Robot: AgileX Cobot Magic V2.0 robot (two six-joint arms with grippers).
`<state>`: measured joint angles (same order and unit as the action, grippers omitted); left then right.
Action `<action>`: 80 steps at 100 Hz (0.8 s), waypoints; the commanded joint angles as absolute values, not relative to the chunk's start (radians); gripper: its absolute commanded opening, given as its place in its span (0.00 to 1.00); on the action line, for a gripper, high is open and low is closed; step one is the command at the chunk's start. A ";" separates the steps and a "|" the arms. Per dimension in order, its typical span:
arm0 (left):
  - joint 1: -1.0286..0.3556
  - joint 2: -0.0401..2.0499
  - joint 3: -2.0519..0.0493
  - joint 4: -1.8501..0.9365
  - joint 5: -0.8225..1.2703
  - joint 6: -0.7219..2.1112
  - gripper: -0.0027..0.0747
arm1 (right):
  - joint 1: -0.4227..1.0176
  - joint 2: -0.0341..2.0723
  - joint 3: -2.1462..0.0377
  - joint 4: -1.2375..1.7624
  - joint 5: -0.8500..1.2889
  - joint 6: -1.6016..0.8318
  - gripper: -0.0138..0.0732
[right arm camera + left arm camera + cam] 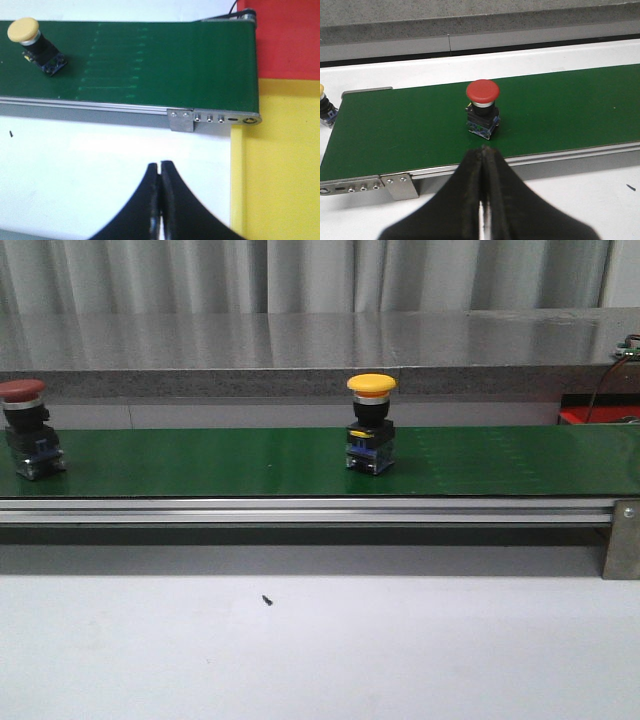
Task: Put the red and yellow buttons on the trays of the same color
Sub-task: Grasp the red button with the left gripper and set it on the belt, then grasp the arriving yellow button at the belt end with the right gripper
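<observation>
- The red button [482,111] stands upright on the green belt [560,115], just ahead of the left gripper [482,150], whose jaws are pressed together, empty.
- The left gripper should open wide first, then close on the black body under the cap.
- The right gripper [160,167] is likewise closed, holding nothing, near the yellow tray [285,165].

Stood well apart on the green belt [250,462]: red button [25,428], yellow button [371,423]; open belt between; bare white worktop [320,650] in front.
</observation>
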<state>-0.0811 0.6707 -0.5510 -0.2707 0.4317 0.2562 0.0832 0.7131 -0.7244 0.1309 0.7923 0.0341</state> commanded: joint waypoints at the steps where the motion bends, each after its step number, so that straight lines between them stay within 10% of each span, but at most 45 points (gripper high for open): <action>1: -0.089 0.668 -0.579 -0.284 0.355 0.255 0.01 | 0.084 0.804 -0.830 0.141 0.782 0.032 0.08; 51: -0.089 0.668 -0.579 -0.284 0.355 0.255 0.01 | 0.084 1.027 -0.873 0.405 0.803 -0.045 0.14; 80: -0.089 0.668 -0.579 -0.284 0.355 0.255 0.01 | 0.084 1.027 -0.873 0.433 0.774 -0.139 0.82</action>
